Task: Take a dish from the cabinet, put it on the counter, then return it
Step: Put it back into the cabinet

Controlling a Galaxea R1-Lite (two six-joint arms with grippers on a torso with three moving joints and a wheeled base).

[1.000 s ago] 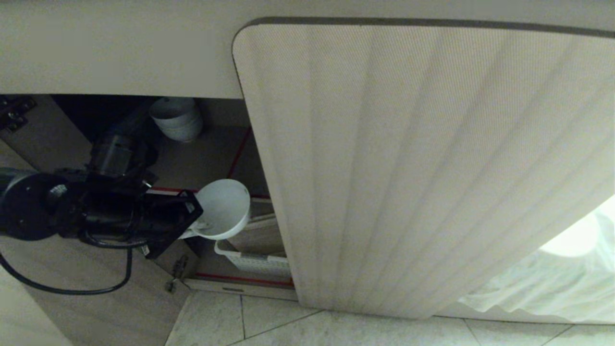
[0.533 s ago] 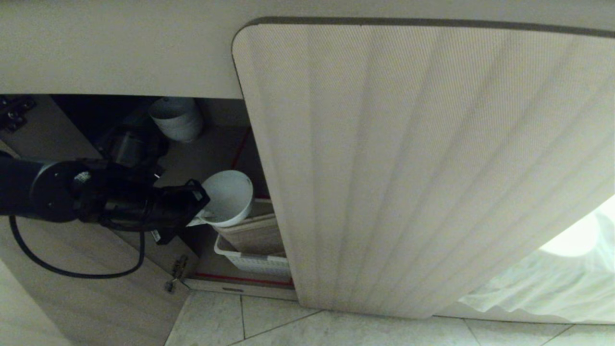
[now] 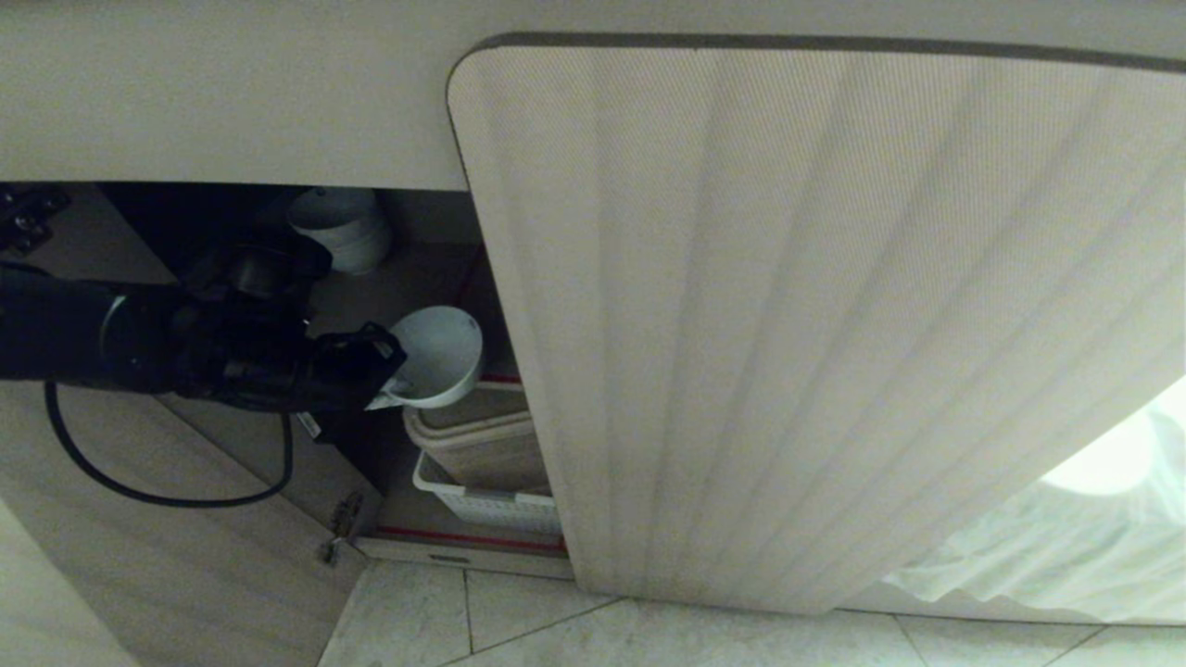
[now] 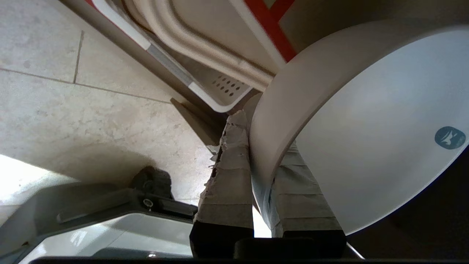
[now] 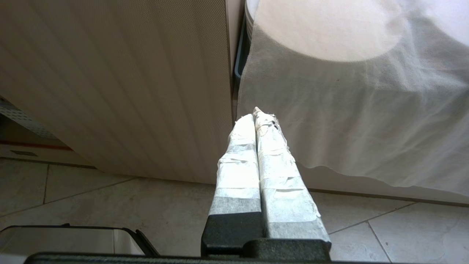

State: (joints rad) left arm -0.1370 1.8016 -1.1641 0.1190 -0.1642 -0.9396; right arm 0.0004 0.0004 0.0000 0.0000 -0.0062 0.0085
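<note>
The dish (image 3: 437, 352), a small white bowl, hangs tilted in the open cabinet, in front of the red-edged brown shelf (image 3: 408, 292). My left gripper (image 3: 387, 396) is shut on its rim from the left. The left wrist view shows one taped finger (image 4: 229, 176) outside the dish (image 4: 370, 139) wall and the other inside, my left gripper (image 4: 262, 146) pinching the rim. The fluted cabinet door (image 3: 797, 324) stands shut on the right. The counter's top is out of view. My right gripper (image 5: 258, 115) is shut and empty, low beside that door.
A stack of white bowls (image 3: 341, 227) sits at the back of the shelf. Below the dish, a white perforated basket (image 3: 482, 508) holds beige tubs (image 3: 477, 443). The opened left door (image 3: 185, 565) hangs beside my arm. White cloth (image 3: 1047, 547) drapes at right.
My left arm has reached further into the cabinet, carrying the dish inward, from over the basket toward the shelf. The grip is unchanged. The right gripper's earlier position is not shown.
</note>
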